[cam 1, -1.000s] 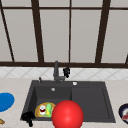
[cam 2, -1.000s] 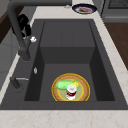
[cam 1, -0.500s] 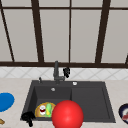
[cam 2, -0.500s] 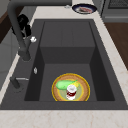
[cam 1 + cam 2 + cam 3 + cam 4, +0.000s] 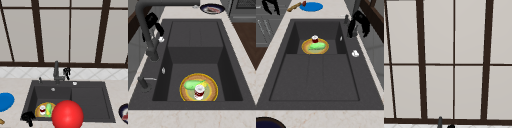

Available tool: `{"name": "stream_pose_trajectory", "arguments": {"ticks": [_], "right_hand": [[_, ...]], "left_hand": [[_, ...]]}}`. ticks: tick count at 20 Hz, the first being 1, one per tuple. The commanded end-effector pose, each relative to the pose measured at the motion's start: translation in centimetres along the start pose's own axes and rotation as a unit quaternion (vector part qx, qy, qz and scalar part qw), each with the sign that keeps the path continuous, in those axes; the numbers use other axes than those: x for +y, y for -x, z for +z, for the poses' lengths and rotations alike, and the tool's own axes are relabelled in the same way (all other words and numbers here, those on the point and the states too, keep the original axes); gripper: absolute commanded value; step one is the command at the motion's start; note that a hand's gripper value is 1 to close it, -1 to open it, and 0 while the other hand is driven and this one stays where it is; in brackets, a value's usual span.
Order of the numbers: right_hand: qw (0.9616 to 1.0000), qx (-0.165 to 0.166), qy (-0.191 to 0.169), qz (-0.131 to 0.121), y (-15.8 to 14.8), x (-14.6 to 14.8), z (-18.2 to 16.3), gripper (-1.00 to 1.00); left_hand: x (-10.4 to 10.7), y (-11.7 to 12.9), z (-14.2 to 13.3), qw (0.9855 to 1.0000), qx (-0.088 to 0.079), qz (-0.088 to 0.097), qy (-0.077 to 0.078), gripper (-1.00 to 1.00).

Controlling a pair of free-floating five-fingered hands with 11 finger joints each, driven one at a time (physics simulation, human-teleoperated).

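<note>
Inside sink (image 5: 228, 75): plate (image 5: 213, 93) w/ cucumber (image 5: 191, 84), prob. cup (image 5: 199, 91); right robot hand (image 5: 66, 72) fingers relaxed.

Even, flat, shadowless light; soft blurred render throughout, no glare

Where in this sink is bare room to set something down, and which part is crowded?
The right half of the sink, a shallow ledge, is bare. The left basin is crowded: a plate with a green vegetable and a cup sits on its floor. At the faucet the right hand hovers.
</note>
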State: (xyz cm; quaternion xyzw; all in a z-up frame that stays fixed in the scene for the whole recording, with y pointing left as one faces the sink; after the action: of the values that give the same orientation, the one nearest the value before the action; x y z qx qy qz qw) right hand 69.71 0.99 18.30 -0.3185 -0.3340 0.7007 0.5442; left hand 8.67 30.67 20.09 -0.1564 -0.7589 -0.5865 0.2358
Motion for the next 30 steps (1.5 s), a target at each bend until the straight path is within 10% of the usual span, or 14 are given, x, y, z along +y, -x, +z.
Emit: {"name": "stream_pose_trajectory", "arguments": {"ticks": [1,20,30], "right_hand": [[0.9999,0.000,0.010,-0.001,1.6,-1.2,1.3,-1.00],[0.9973,-0.016,-0.062,-0.036,3.3,-4.2,8.6,-1.00],[0.9985,-0.022,-0.031,-0.040,5.5,-1.5,12.1,-1.00]], "left_hand": [[0.0,0.0,0.0,1.0000,0.000,0.000,0.000,0.00],[0.0,0.0,0.0,1.0000,0.000,0.000,0.000,0.00],[0.0,0.0,0.0,1.0000,0.000,0.000,0.000,0.00]]}}
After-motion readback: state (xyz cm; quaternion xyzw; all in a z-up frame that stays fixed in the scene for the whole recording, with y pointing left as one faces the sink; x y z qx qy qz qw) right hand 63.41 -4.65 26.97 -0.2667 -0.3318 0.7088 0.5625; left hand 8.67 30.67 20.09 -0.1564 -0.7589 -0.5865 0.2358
